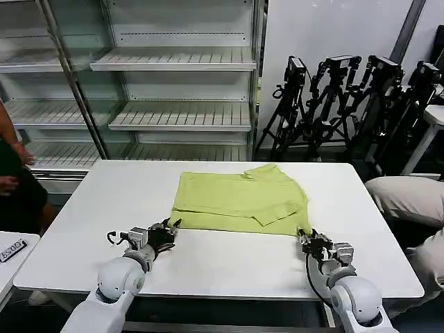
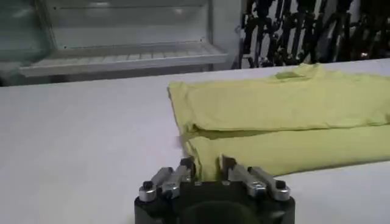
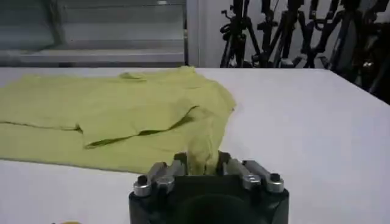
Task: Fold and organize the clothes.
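Now both grippers sit low at the near hem of the shirt, one at each corner. The shirt lies flat in the middle of the table, a little toward the far edge, collar away from the robot. The left gripper is at the shirt's near-left corner; in its wrist view the hem is right at the tips of the jaws, and I cannot tell whether they have hold of cloth. The right gripper is at the near-right corner, and its wrist view shows a pinch of green fabric drawn up between the jaws, so it looks clamped on the shirt.

How far along? My read is partway. The sleeves look turned in over the body, with a folded layer lying across the top, so the sideways tucks seem done. What is left, as I judge it, is lifting this near hem and carrying it over toward the collar, then squaring off the bundle. The left side needs a sure grip for that, or the fold will go over crooked.

Any writing? The shirt is plain, no logo or print. A small tag lies on a side surface off the table's near-left corner, with dark characters too small to read.
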You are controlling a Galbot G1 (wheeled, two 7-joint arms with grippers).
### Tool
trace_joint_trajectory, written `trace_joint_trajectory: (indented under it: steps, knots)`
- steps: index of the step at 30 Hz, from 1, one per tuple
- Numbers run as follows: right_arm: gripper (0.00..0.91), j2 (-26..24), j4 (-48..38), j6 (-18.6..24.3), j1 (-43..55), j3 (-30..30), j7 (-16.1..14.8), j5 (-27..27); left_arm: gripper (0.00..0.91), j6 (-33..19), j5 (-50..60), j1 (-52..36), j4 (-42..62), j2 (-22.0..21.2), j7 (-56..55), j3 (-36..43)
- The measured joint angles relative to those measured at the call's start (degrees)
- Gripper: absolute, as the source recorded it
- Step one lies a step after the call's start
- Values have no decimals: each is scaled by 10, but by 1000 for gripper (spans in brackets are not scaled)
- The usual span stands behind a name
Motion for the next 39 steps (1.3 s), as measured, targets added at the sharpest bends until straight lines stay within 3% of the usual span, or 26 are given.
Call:
trace_joint_trajectory:
  steps: [8, 22, 23, 24, 33, 39]
  knots:
    - [0, 6, 69, 0, -66, 10, -6, -17, 10, 3, 10, 48, -49, 11, 17, -30]
    - [0, 13, 211, 19, -232, 16, 0, -69, 30, 3, 10, 230, -196, 37, 36, -129]
    - [826, 14, 218, 20, -242, 16, -1, -72, 907, 3, 11, 239, -203, 39, 37, -133]
    - [907, 14, 224, 22, -250, 17, -1, -76, 907, 3, 12, 248, -210, 42, 38, -137]
    - [907, 16, 286, 22, -305, 44, -1, -96, 907, 2, 18, 301, -271, 50, 33, -174]
    - [907, 11, 316, 10, -287, 61, 0, -101, 907, 2, 9, 303, -307, 66, 26, -201]
